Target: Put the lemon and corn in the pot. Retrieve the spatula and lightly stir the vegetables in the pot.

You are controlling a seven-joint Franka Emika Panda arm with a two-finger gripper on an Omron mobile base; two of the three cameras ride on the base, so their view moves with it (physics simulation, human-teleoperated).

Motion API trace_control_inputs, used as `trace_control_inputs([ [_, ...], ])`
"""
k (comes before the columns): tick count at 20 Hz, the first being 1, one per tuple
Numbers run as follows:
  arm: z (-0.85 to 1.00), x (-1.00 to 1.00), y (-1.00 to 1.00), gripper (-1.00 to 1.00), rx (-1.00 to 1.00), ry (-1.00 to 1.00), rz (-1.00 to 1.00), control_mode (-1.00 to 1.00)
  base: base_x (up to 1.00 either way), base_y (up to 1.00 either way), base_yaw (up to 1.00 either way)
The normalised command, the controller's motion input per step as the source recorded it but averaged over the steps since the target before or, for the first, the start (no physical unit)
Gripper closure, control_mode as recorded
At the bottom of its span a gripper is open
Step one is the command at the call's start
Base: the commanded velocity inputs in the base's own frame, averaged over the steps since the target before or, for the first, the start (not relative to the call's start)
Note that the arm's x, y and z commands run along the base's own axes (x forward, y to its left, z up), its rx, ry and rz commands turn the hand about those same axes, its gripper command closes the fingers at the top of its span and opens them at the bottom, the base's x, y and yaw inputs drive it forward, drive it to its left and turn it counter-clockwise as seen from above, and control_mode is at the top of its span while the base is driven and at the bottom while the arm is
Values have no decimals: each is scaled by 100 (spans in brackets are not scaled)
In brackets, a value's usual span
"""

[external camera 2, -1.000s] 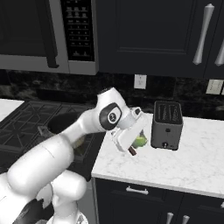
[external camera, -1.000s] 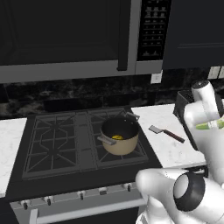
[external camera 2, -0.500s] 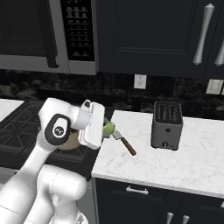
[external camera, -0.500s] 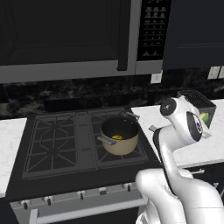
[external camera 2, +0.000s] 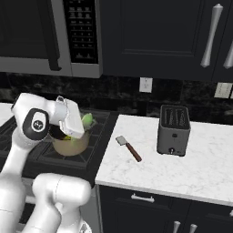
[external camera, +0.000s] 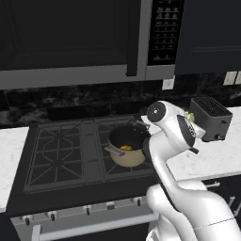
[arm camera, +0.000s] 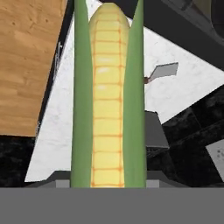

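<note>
The tan pot [external camera: 126, 157] stands on the stove's right front burner, and the small yellow lemon [external camera: 125, 148] lies inside it. My gripper [external camera 2: 81, 124] is shut on the corn [arm camera: 108, 96], whose green husk tip [external camera 2: 87, 120] sticks out just above the pot's [external camera 2: 70, 144] right rim. Up close in the hand view the cob runs straight up the middle, yellow kernels between green husk sides. The spatula [external camera 2: 129, 148] lies flat on the white counter right of the stove, metal blade toward the back; in the hand view the spatula [arm camera: 162, 71] shows past the corn.
A dark toaster [external camera 2: 173, 129] stands on the white counter [external camera 2: 200, 168] right of the spatula. The black stove top [external camera: 61, 150] stretches left of the pot. A microwave [external camera: 70, 37] hangs above the stove, dark cabinets to its right.
The arm has swung left with the corn, from over the counter near the toaster to the pot's right rim. Pot, lemon and spatula have stayed put.
</note>
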Motion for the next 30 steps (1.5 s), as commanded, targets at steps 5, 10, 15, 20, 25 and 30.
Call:
trace_control_inputs([
  [5,14,48,87,100,-7,7,6,-100,0,0,0],
  [10,-9,45,48,100,-14,0,1,-100,0,0,0],
  [15,-53,66,45,100,-15,5,0,-100,0,0,0],
  [20,-64,54,15,100,-4,12,2,-100,0,0,0],
  [25,-10,33,0,100,0,3,0,-100,0,0,0],
  [30,-20,17,0,100,-1,3,0,-100,0,0,0],
])
